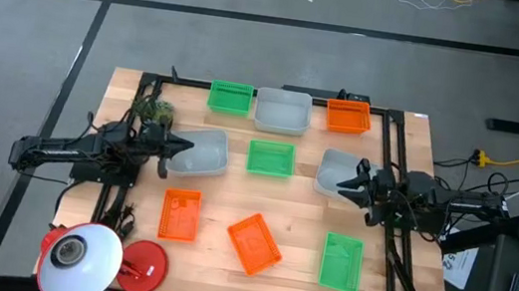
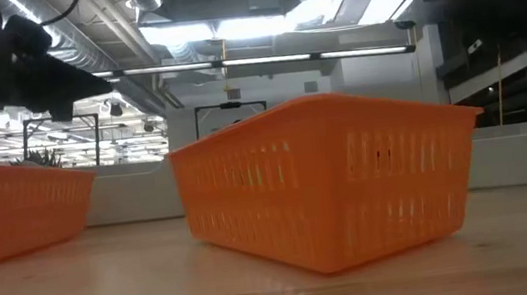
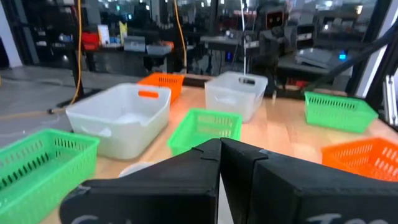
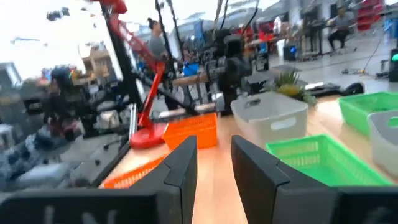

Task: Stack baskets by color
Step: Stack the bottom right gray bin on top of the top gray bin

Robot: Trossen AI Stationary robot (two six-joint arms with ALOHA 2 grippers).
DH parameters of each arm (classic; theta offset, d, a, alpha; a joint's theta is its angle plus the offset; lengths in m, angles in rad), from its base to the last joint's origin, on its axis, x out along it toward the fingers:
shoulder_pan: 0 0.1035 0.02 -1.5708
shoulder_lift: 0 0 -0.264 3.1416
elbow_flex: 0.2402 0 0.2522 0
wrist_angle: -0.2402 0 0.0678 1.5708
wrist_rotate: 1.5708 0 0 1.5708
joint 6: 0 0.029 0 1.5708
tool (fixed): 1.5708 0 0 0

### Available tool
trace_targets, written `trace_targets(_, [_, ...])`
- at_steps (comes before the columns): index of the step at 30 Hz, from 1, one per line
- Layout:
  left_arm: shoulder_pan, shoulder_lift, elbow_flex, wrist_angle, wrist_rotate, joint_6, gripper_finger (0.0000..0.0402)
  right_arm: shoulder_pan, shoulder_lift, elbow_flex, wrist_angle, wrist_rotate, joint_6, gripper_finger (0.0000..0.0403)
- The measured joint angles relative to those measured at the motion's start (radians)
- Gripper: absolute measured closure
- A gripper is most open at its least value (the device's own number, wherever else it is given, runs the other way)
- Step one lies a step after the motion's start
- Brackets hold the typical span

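Several small baskets rest bottom-down on the wooden table (image 1: 300, 221). Along the far edge stand a green one (image 1: 231, 98), a grey-white one (image 1: 282, 110) and an orange one (image 1: 349, 115). Mid-table stand a grey-white one (image 1: 200, 151), a green one (image 1: 270, 158) and a grey-white one (image 1: 336, 171). Nearer stand two orange ones (image 1: 180, 214) (image 1: 255, 243) and a green one (image 1: 342, 262). My left gripper (image 1: 167, 145) hovers shut and level over the left grey-white basket's edge. My right gripper (image 1: 345, 184) hovers open and level over the right grey-white basket.
A lamp with a red round base (image 1: 145, 263) and white shade (image 1: 79, 257) stands at the near left corner. A small plant (image 1: 154, 110) sits by the left arm. A black frame (image 1: 147, 81) borders the table's far and side edges.
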Motion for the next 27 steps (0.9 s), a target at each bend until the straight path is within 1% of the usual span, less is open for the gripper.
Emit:
trace_targets(2, [0.000, 0.000, 0.000, 0.028, 0.000, 0.000, 0.0401, 0.000, 0.000, 0.000, 0.066, 0.018, 0.055, 0.0303])
trace_targets(4, [0.000, 0.000, 0.000, 0.058, -0.001, 0.006, 0.0401, 0.000, 0.000, 0.000, 0.176, 0.016, 0.071, 0.0303])
trace_targets(6, [0.001, 0.000, 0.000, 0.074, -0.009, 0.063, 0.0401, 0.000, 0.002, 0.000, 0.303, -0.027, 0.067, 0.0303])
trace_targets(8, [0.001, 0.000, 0.000, 0.090, -0.022, 0.118, 0.0401, 0.000, 0.009, 0.015, 0.408, -0.098, 0.031, 0.0303])
trace_targets(9, [0.001, 0.000, 0.000, 0.092, -0.027, 0.135, 0.0401, 0.000, 0.017, 0.040, 0.420, -0.128, 0.001, 0.0303])
trace_targets(11, [0.001, 0.000, 0.000, 0.092, -0.028, 0.163, 0.0401, 0.000, 0.046, 0.114, 0.373, -0.152, -0.053, 0.0303])
trace_targets(13, [0.001, 0.000, 0.000, 0.093, -0.028, 0.173, 0.0401, 0.000, 0.101, 0.208, 0.244, -0.132, -0.097, 0.0303])
trace_targets(14, [0.001, 0.000, 0.000, 0.092, -0.028, 0.176, 0.0401, 0.000, 0.138, 0.264, 0.149, -0.099, -0.113, 0.0303])
trace_targets(16, [0.001, 0.000, 0.000, 0.092, -0.028, 0.177, 0.0401, 0.000, 0.229, 0.387, -0.060, 0.008, -0.110, 0.0303])
trace_targets(18, [0.001, 0.000, 0.000, 0.090, -0.028, 0.177, 0.0401, 0.000, 0.335, 0.505, -0.276, 0.113, -0.062, 0.0303])
trace_targets(20, [0.001, 0.000, 0.000, 0.090, -0.028, 0.177, 0.0401, -0.001, 0.447, 0.614, -0.496, 0.181, 0.010, 0.0303])
trace_targets(22, [0.001, 0.000, 0.000, 0.089, -0.028, 0.177, 0.0401, -0.001, 0.556, 0.707, -0.681, 0.202, 0.077, 0.0303])
trace_targets(24, [0.001, 0.000, 0.000, 0.088, -0.028, 0.177, 0.0401, -0.001, 0.650, 0.769, -0.837, 0.201, 0.129, 0.0303])
trace_targets(27, [0.001, 0.000, 0.000, 0.087, -0.028, 0.177, 0.0401, -0.001, 0.776, 0.813, -0.986, 0.194, 0.178, 0.0303])
